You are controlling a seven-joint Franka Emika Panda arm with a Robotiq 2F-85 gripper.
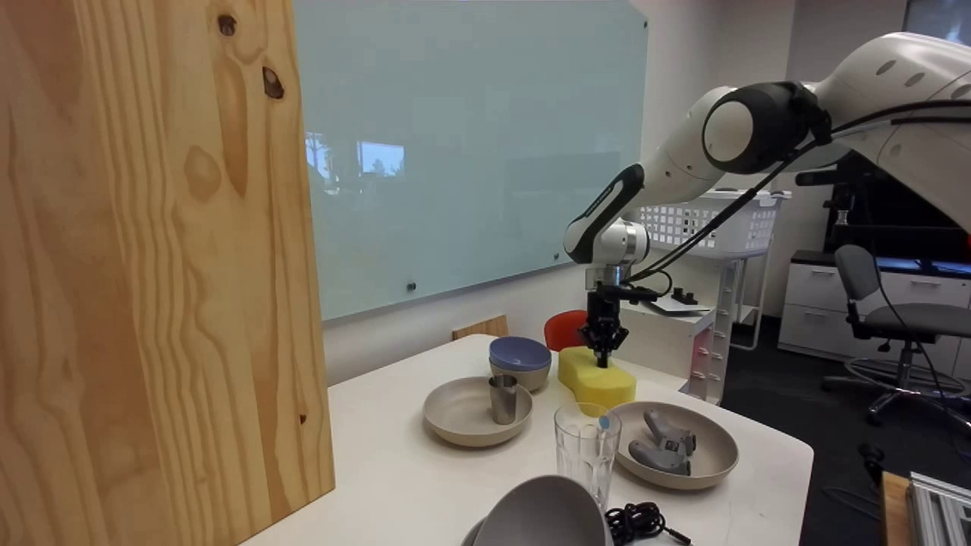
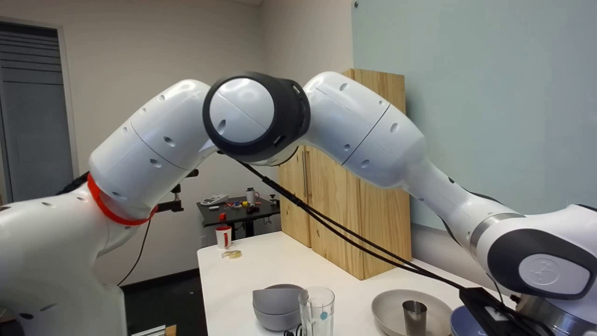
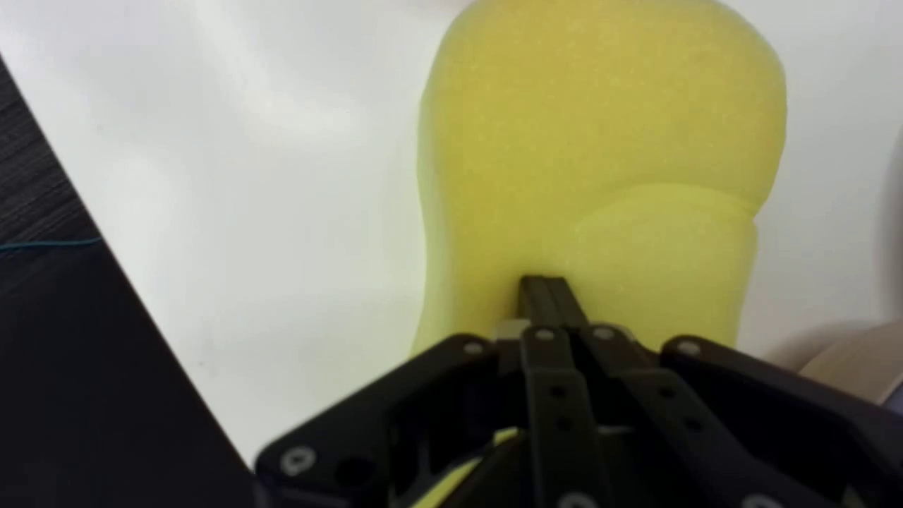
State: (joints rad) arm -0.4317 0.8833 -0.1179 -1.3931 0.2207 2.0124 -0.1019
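metal cup [image 1: 503, 400] — in shallow bowl [image 1: 459, 409] | clear glass [image 1: 587, 455] — on white table [image 1: 394, 447]

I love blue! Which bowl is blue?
The bowl beside the yellow sponge, behind the metal cup in an exterior view: blue inside, unlike the gray bowls and beige dishes.

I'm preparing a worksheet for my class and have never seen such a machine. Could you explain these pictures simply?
This is a white robot arm with a black gripper. Two pictures come from cameras outside the robot; the third, from its wrist, looks down. The white table bears a drinking glass, grey bowls, a dish with a metal cup in it, another dish with a game controller, and a yellow sponge. The gripper is shut with its fingertips against the sponge's top; nothing shows between them, so nothing seems held.
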